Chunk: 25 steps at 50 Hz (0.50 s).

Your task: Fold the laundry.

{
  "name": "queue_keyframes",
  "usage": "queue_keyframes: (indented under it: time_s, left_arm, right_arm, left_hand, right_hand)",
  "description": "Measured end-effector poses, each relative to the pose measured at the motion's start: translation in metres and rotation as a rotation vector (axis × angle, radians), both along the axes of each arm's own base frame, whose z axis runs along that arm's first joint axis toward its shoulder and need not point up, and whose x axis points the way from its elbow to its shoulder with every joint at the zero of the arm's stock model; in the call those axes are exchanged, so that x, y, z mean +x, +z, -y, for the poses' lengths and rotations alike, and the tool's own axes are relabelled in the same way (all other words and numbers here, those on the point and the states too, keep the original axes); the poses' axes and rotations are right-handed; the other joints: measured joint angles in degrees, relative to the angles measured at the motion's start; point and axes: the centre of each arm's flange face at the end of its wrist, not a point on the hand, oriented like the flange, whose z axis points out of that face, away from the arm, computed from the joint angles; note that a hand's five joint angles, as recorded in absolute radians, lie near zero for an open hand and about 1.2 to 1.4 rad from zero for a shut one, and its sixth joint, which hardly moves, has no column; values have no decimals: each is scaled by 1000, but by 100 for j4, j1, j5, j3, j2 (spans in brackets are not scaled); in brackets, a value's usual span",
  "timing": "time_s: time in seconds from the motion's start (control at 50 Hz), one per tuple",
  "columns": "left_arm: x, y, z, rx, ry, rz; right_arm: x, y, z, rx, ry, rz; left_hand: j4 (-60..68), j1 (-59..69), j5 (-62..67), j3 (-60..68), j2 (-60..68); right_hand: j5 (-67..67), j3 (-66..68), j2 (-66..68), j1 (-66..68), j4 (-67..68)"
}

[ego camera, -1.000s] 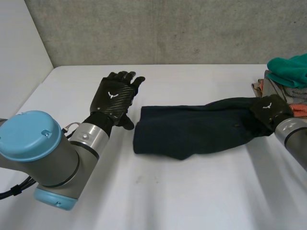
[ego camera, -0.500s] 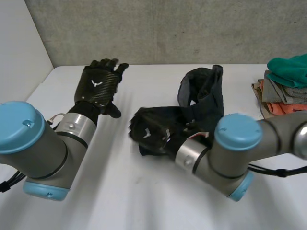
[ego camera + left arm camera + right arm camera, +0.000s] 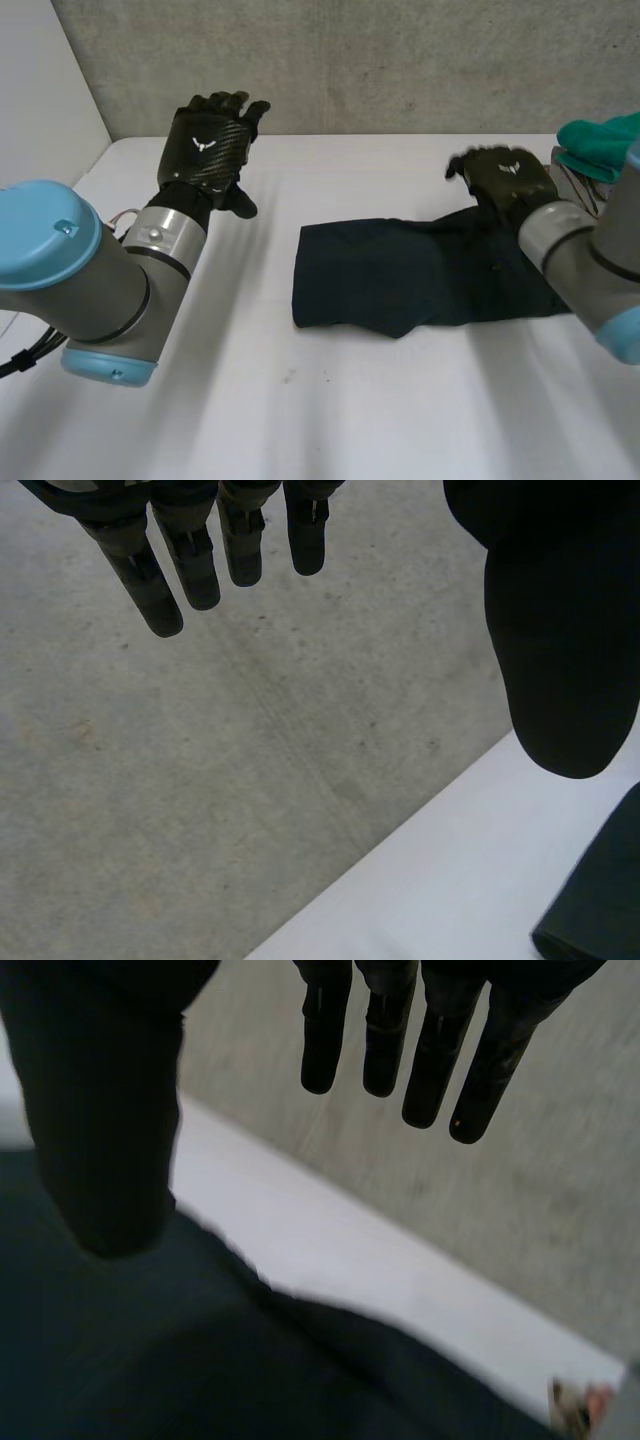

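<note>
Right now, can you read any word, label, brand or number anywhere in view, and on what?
No words or numbers can be read anywhere.
Back of the left hand: a white emblem, no letters.
Back of the right hand: the same emblem, no letters.
On the dark garment: no label visible.

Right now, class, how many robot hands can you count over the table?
2. The left robot hand is open, raised near the far left corner of the table; the right robot hand is open over the right end of the dark garment.
</note>
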Motion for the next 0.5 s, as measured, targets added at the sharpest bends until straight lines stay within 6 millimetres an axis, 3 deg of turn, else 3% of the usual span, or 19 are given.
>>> queue_keyframes:
  time_s: [0.18,0.34,0.5]
  left_arm:
    - [-2,-10,-9,30,-19,17]
    - [-3,-17,-11,47,-23,26]
    - [-5,-25,-10,65,-27,35]
  right_arm:
    - [-61,-45,10,82,22,-315]
    - [-99,-78,24,34,14,-432]
    - [-108,-99,33,17,36,-418]
  left_hand:
    - [0,0,0,0,0]
    - [0,0,0,0,0]
    - [0,0,0,0,0]
  right_hand:
    - [100,14,13,19,20]
    - [252,156,47,156,243]
    - [885,1008,941,920,1010]
